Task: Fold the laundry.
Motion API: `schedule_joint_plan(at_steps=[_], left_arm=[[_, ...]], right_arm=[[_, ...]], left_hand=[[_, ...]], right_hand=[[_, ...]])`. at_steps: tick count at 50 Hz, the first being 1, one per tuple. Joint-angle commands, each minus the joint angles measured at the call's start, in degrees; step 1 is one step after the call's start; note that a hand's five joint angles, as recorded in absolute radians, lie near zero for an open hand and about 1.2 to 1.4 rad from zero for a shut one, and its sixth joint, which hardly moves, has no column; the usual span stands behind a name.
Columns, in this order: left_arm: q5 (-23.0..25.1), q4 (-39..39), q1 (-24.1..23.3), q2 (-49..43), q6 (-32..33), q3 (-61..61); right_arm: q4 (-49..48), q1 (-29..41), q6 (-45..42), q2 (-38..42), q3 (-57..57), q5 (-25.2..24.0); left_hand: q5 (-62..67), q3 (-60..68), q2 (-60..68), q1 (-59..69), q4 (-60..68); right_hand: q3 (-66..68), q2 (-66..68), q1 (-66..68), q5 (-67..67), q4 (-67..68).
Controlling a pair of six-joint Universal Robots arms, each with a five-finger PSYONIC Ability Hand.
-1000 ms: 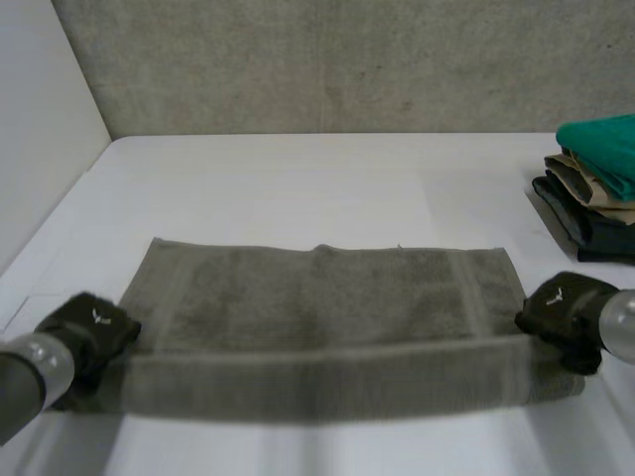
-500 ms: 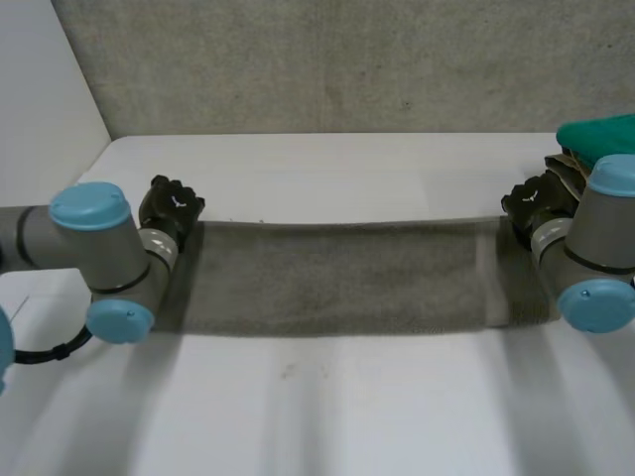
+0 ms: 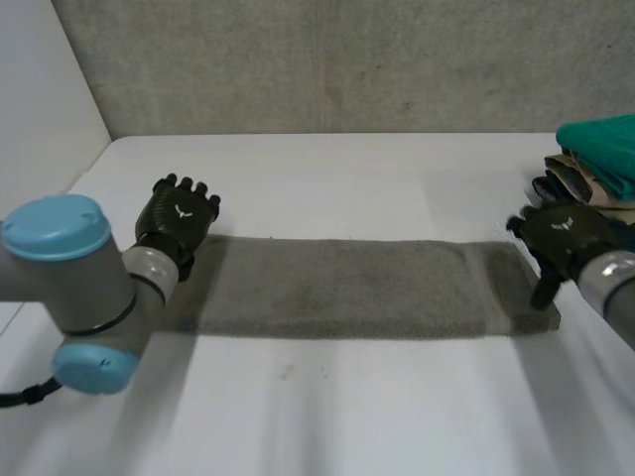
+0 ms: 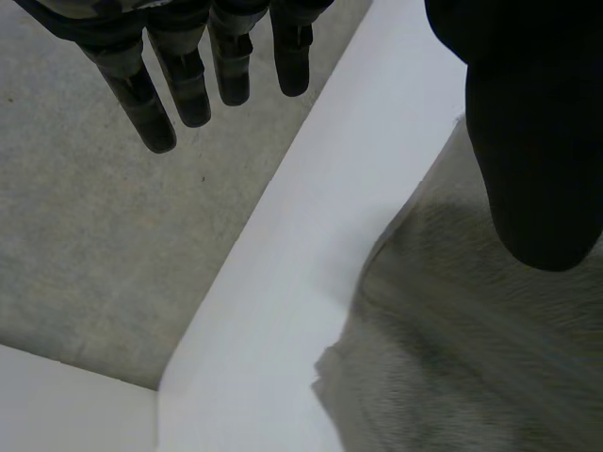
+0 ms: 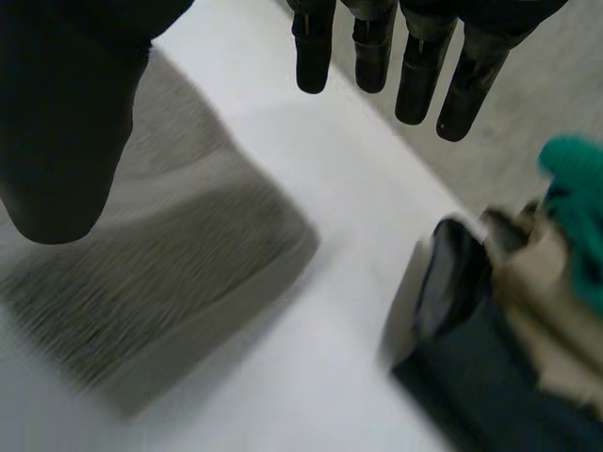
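Note:
A grey towel (image 3: 357, 288) lies folded lengthwise as a long strip across the middle of the white table (image 3: 327, 416). My left hand (image 3: 179, 213) hovers at the strip's far left corner. In the left wrist view its fingers (image 4: 188, 85) are straight and spread from the thumb, with nothing between them, and the towel's corner (image 4: 452, 367) lies under the palm. My right hand (image 3: 564, 240) is at the strip's right end, open as well. In the right wrist view its fingers (image 5: 396, 56) are straight and the towel's end (image 5: 188, 273) lies beneath the thumb.
A pile of folded clothes (image 3: 595, 183), green on top over beige and dark pieces, stands at the table's right edge, close to my right hand and its stack (image 5: 509, 330). A concrete wall (image 3: 327, 64) runs behind the table and a white panel (image 3: 40, 109) closes the left side.
Both hands carried the towel's near edge away from me onto its far edge, halving it into a strip. They then let go and opened.

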Motion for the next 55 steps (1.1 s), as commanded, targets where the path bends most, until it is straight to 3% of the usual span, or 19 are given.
schedule_joint_plan(at_steps=[1, 7, 9, 11, 14, 15, 16, 25, 30, 33, 36, 41, 46, 53, 55], left_arm=[[2.3, 0.0, 0.0, 4.6, -7.3, -5.2], [2.4, 0.0, 0.1, 4.7, -7.9, -5.7], [2.4, 0.0, 0.1, 4.6, -7.9, -5.8], [2.3, 0.0, 0.1, 4.6, -7.9, -5.7], [2.4, 0.0, 0.1, 4.7, -7.9, -5.7], [2.4, 0.0, 0.1, 4.7, -7.9, -5.7], [2.3, 0.0, 0.2, 4.7, -7.9, -5.7], [2.1, -0.2, 0.2, 6.9, -7.9, -6.0], [2.3, -0.6, 1.3, 9.5, -7.9, -7.4], [2.5, -0.7, 2.0, 10.4, -7.9, -8.1], [2.5, -0.7, 2.7, 11.4, -8.0, -8.8], [2.3, -0.7, 4.0, 12.7, -8.0, -9.1], [2.2, -0.7, 4.4, 14.3, -8.1, -9.1], [2.1, -0.7, 4.1, 14.6, -8.1, -9.3], [2.1, -0.7, 4.0, 14.4, -8.1, -9.3]], right_arm=[[1.7, -4.8, -0.5, 0.1, 4.2, -3.5], [-1.8, -4.7, -1.1, 5.5, 4.6, -3.0], [-2.3, -4.8, -1.2, 7.2, 4.1, -3.0], [-2.7, -4.8, -1.2, 8.1, 3.7, -3.3], [-3.5, -4.7, -1.2, 9.6, 3.1, -3.6], [-3.7, -4.8, -1.3, 9.8, 3.0, -3.3], [-4.2, -5.1, -1.4, 9.7, 2.7, -2.9], [-7.3, -12.4, -5.2, 4.5, 4.9, -1.5], [-7.8, -21.0, -19.1, 3.0, 4.2, -0.4], [-8.0, -21.9, -22.7, 3.0, 3.1, 0.0], [-8.0, -17.5, -21.9, 2.3, 1.8, -0.3], [-11.2, -2.0, -11.1, -1.1, -1.7, -0.5], [-16.2, 12.3, -6.6, -1.7, -3.7, -0.8], [-25.8, 35.2, -7.2, 9.0, -8.8, -5.1], [-26.6, 38.5, -7.4, 11.8, -10.3, -6.1]], left_hand=[[-2.9, -1.9, -1.6, -1.2, -1.7], [-2.9, -1.9, -1.6, -1.2, -1.7], [-2.9, -1.9, -1.6, -1.2, -1.7], [-2.9, -1.9, -1.6, -1.2, -1.7], [-2.9, -1.9, -1.6, -1.2, -1.7], [-2.9, -1.9, -1.6, -1.2, -1.7], [-2.9, -1.9, -1.6, -1.2, -1.7], [-2.9, -1.9, -1.6, -1.2, -1.7], [-2.9, -1.9, -1.6, -1.2, -1.7], [-2.9, -1.9, -1.6, -1.2, -1.7], [-2.9, -1.9, -1.6, -1.2, -1.7], [-2.9, -1.9, -1.6, -1.2, -1.7], [-2.9, -1.9, -1.6, -1.2, -1.7], [-2.9, -1.9, -1.6, -1.2, -1.7], [-2.9, -1.9, -1.6, -1.2, -1.7]], right_hand=[[5.0, 5.1, 6.6, 4.0, 4.4], [6.6, 6.8, 8.3, 5.7, 6.1], [13.3, 13.5, 15.0, 12.4, 12.8], [23.6, 23.7, 25.2, 22.6, 23.0], [49.3, 49.4, 50.9, 48.3, 48.7], [64.4, 64.5, 66.0, 63.4, 63.8], [66.9, 67.1, 68.6, 66.0, 66.4], [67.0, 67.1, 68.6, 66.0, 66.4], [67.0, 67.1, 68.6, 66.0, 66.4], [67.0, 67.1, 68.6, 66.0, 66.4], [67.0, 67.1, 68.6, 66.0, 66.4], [67.0, 67.1, 68.6, 66.0, 66.4], [67.0, 67.1, 68.6, 66.0, 66.4], [67.0, 67.1, 68.6, 66.0, 66.4], [67.0, 67.1, 68.6, 66.0, 66.4]])
